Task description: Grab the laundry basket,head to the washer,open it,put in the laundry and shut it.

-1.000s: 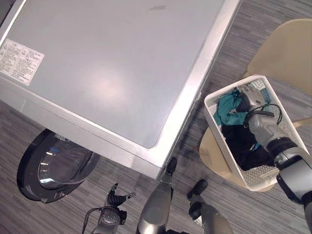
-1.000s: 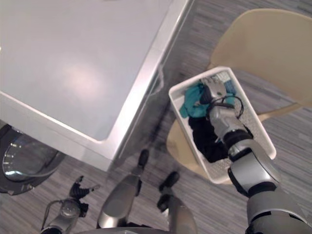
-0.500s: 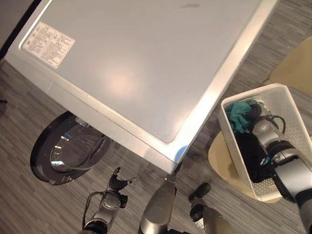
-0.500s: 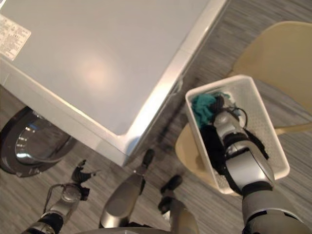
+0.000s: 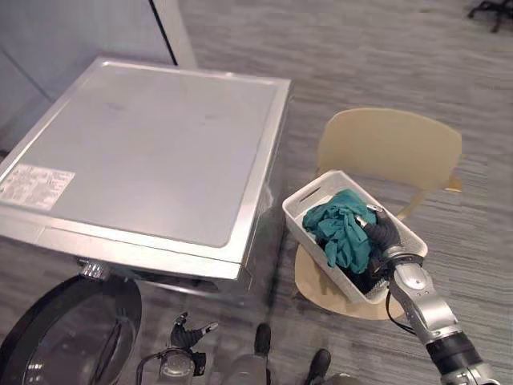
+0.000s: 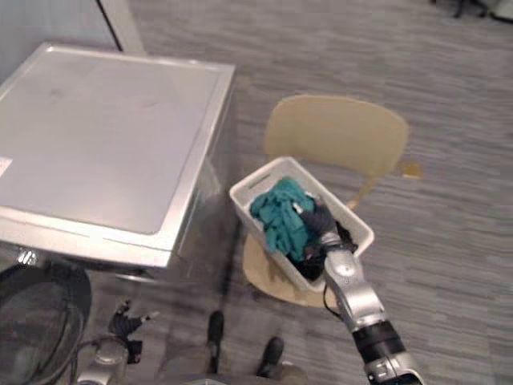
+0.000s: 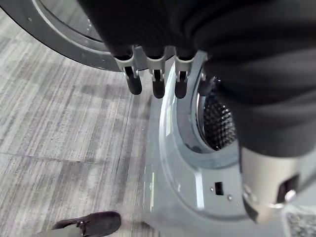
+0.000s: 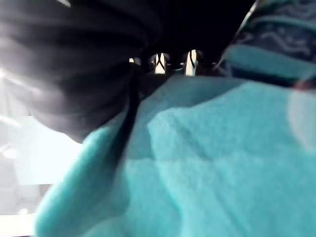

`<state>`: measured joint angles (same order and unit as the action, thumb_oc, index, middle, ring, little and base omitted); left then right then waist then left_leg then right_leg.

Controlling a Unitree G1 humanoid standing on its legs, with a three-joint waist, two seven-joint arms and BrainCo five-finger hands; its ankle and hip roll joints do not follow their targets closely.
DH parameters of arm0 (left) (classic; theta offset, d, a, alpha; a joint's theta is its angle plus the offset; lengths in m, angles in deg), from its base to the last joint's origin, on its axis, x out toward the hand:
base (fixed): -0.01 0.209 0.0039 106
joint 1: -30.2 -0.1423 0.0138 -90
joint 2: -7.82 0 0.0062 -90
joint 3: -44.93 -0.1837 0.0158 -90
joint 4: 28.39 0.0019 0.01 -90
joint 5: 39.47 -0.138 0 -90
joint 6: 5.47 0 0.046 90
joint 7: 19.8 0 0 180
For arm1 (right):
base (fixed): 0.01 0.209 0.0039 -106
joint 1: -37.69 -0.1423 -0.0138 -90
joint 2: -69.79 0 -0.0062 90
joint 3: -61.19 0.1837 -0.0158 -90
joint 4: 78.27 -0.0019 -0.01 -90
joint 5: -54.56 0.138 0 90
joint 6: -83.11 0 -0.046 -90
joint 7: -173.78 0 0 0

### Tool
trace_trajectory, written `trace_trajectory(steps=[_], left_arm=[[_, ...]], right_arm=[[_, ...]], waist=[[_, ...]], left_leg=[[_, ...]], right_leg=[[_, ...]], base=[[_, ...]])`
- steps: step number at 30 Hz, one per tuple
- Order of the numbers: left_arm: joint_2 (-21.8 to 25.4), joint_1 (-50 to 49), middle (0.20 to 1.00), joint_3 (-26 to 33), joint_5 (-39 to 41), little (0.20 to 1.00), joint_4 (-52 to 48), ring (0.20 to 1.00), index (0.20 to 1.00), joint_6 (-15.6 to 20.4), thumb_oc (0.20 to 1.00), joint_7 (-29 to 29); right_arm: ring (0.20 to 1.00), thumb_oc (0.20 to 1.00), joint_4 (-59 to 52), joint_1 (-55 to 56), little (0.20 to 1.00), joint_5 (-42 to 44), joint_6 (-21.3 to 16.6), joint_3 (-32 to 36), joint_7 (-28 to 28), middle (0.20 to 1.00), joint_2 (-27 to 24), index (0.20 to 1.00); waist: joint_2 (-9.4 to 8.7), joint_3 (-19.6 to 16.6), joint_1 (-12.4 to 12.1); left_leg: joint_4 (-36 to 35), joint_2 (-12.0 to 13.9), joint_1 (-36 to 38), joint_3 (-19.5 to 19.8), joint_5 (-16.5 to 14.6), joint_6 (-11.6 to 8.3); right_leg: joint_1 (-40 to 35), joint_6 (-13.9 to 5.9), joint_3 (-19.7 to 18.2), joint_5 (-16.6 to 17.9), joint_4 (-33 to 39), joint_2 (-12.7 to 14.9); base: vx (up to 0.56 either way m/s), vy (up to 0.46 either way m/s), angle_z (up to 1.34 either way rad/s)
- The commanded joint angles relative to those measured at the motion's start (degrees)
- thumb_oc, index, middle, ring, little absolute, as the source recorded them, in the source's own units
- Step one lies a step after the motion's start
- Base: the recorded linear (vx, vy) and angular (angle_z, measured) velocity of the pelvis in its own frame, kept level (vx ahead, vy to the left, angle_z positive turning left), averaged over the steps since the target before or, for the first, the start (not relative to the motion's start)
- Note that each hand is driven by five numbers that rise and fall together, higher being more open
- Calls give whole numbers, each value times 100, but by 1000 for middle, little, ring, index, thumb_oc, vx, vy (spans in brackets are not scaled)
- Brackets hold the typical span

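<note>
Our view has swung upward since a second ago: the washer (image 5: 152, 152), its door (image 5: 68, 337) open, and a tan chair (image 5: 390, 152) on grey floor (image 5: 361, 48). The chair bears the laundry basket (image 5: 309, 196); our right hand (image 5: 383, 234) grips the teal cloth (image 5: 341, 228), in plain view. Left hand (image 7: 153, 74) hangs relaxed, empty.

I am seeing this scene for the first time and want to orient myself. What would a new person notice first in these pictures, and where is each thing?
The big silver washer fills the left side, its round door swung open at the lower left. To its right, a white laundry basket sits on a beige chair, heaped with a teal cloth over dark clothes. The right hand reaches into that pile, while the left hand hangs low in front of the washer.
</note>
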<state>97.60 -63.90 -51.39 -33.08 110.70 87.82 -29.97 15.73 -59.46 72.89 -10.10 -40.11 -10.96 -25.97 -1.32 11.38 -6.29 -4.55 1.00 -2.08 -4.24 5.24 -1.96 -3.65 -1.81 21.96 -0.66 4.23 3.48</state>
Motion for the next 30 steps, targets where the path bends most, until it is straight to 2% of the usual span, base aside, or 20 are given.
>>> trace_trajectory(steps=[1, 3, 4, 5, 7, 8, 9, 10, 11, 12, 13, 15, 18, 20, 21, 23, 24, 25, 26, 30], left_arm=[[79, -58, 1000, -52, 57, 1000, 152, 1000, 1000, 62, 1000, -46], [96, -73, 1000, -64, 62, 1000, 64, 1000, 1000, 59, 1000, -48], [180, 2, 1000, -105, 80, 1000, -101, 1000, 1000, 80, 1000, -48], [180, 3, 1000, -106, 80, 1000, -102, 1000, 1000, 79, 1000, -48], [277, 100, 1000, -140, 111, 1000, -307, 1000, 1000, 119, 1000, -89], [359, 101, 1000, -191, 158, 1000, -672, 1000, 1000, 172, 1000, -92], [380, 50, 1000, -216, 158, 1000, -810, 1000, 1000, 184, 1000, -85], [390, -7, 1000, -257, 213, 1000, -1040, 1000, 1000, 228, 1000, -110], [340, -76, 1000, -260, 330, 1000, -1339, 1000, 1000, 260, 1000, -133], [340, -76, 1000, -260, 330, 1000, -1339, 1000, 1000, 260, 1000, -133], [273, -96, 1000, -376, 353, 1000, -1809, 1000, 1000, 270, 1000, -10], [324, -28, 1000, -478, 232, 1000, -2202, 1000, 1000, 345, 1000, 20], [431, 3, 1000, -569, 163, 1000, -2843, 1000, 1000, 463, 1000, 90], [480, 48, 1000, -658, 163, 1000, -3234, 1000, 1000, 563, 1000, 98], [518, 157, 1000, -826, 53, 1000, -3543, 1000, 1000, 600, 1000, 97], [554, 238, 1000, -924, -56, 1000, -3696, 1000, 1000, 599, 1000, 115], [592, 340, 1000, -1076, -289, 1000, -3963, 1000, 1000, 666, 1000, 130], [591, 340, 1000, -1076, -291, 1000, -3962, 1000, 1000, 667, 1000, 129], [662, 536, 1000, -1247, -457, 1000, -4191, 1000, 1000, 715, 1000, 152], [681, 845, 1000, -1568, -669, 1000, -4410, 1000, 1000, 713, 1000, 103]], right_arm=[[200, 200, -608, -210, 200, 427, -515, 47, 414, 200, 82, 200], [200, 200, -766, -7, 200, 490, -548, 19, 525, 200, 153, 200], [200, 200, -923, 91, 200, 520, -593, 18, 556, 200, 192, 200], [200, 200, -924, 90, 200, 520, -592, 19, 556, 200, 191, 200], [200, 200, -963, 37, 200, 364, -682, 26, 495, 200, 115, 200], [200, 200, -1056, 90, 200, 241, -698, 106, 459, 200, 85, 200], [200, 200, -1077, 156, 200, 166, -708, 169, 412, 200, 88, 200], [200, 200, -1053, 108, 200, 79, -679, 164, 382, 200, 74, 200], [200, 200, -937, -6, 200, 161, -684, 114, 344, 200, 108, 200], [200, 200, -937, -6, 200, 161, -684, 114, 344, 200, 108, 200], [200, 200, -853, -199, 200, 181, -699, 88, 268, 200, -1, 200], [200, 200, -841, -245, 200, 127, -657, 91, 218, 200, -78, 200], [200, 200, -1045, -215, 200, 76, -652, 60, 214, 200, -145, 200], [200, 200, -1121, -265, 200, 48, -652, -24, 238, 200, -149, 200], [200, 200, -1162, -323, 200, -2, -647, -134, 247, 200, -105, 200], [200, 200, -1167, -356, 200, -42, -631, -212, 257, 200, -60, 200], [200, 200, -1191, -414, 200, 21, -632, -326, 306, 200, 38, 200], [200, 200, -1188, -416, 200, 22, -634, -327, 307, 200, 38, 200], [200, 200, -1189, -501, 200, 3, -630, -457, 327, 200, 48, 200], [200, 200, -1150, -804, 200, -40, -592, -836, 349, 200, 153, 200]], waist=[[-8, -145, -120], [-1, -113, -103], [-15, 23, -38], [-12, 5, -40], [-16, 91, -28], [-25, 82, -45], [-8, 40, -62], [-69, 56, -128], [9, 55, -244], [9, 55, -244], [166, 110, -268], [113, 189, -163], [26, 119, -54], [-34, 72, 42], [-27, -90, 180], [22, -211, 285], [90, -370, 390], [89, -378, 398], [90, -477, 434], [66, -585, 455]], left_leg=[[145, -46, 110, -132, -585, 37], [123, 29, 168, -171, -529, 26], [274, 118, 28, -95, -446, 47], [279, 123, 2, -96, -441, 47], [554, 180, -331, 19, -323, 57], [726, 191, -717, 198, -175, 45], [720, 224, -853, 274, -107, 37], [667, 203, -958, 382, 40, -38], [580, 284, -1229, 513, 394, -270], [580, 284, -1229, 513, 394, -270], [129, 407, -1382, 396, 413, -415], [153, 399, -1259, 61, 169, -341], [829, 381, -1060, 29, -55, -275], [1334, 384, -800, -154, -500, -249], [1260, 445, -163, -435, -902, -265], [999, 472, 143, -592, -908, -283], [527, 453, 248, -628, -745, -315], [492, 447, 255, -621, -722, -314], [52, 399, 419, -579, -615, -344], [-45, 347, 482, -478, -610, -294]], right_leg=[[115, -704, -72, -445, -669, 617], [153, -695, -238, -532, -941, 582], [296, -642, -674, -774, -1589, 436], [317, -640, -675, -761, -1582, 430], [409, -581, -1062, -968, -2311, 175], [427, -550, -1505, -1140, -2932, -147], [384, -518, -1678, -1159, -3021, -293], [-16, -344, -1777, -1607, -2487, -382], [-126, -125, -1757, -1699, -1974, -529], [-126, -125, -1757, -1699, -1974, -529], [-118, -32, -1616, -1622, -1378, -670], [-57, -66, -1343, -1438, -1263, -512], [-39, -121, -955, -1109, -863, -296], [81, -140, -718, -968, -766, -130], [162, -173, -435, -859, -650, 2], [196, -209, -276, -785, -558, 8], [217, -277, -160, -647, -397, 14], [218, -279, -150, -642, -387, 15], [110, -325, -21, -531, -261, 69], [-13, -345, -6, -479, -240, 110]], base=[[-9, 55, -55], [-166, -36, -48], [-251, -74, -26], [-335, -93, 16], [-432, -174, 47], [-522, -273, 49], [-461, -353, 63], [-462, -393, 99], [-360, -323, 83], [-666, -361, 93], [-541, -204, 46], [-507, -141, 75], [-334, -55, 127], [-297, -4, 106], [-163, 38, 85], [-73, 92, 64], [-26, 115, 73], [7, 155, 105], [33, 110, 85], [15, 102, 46]])
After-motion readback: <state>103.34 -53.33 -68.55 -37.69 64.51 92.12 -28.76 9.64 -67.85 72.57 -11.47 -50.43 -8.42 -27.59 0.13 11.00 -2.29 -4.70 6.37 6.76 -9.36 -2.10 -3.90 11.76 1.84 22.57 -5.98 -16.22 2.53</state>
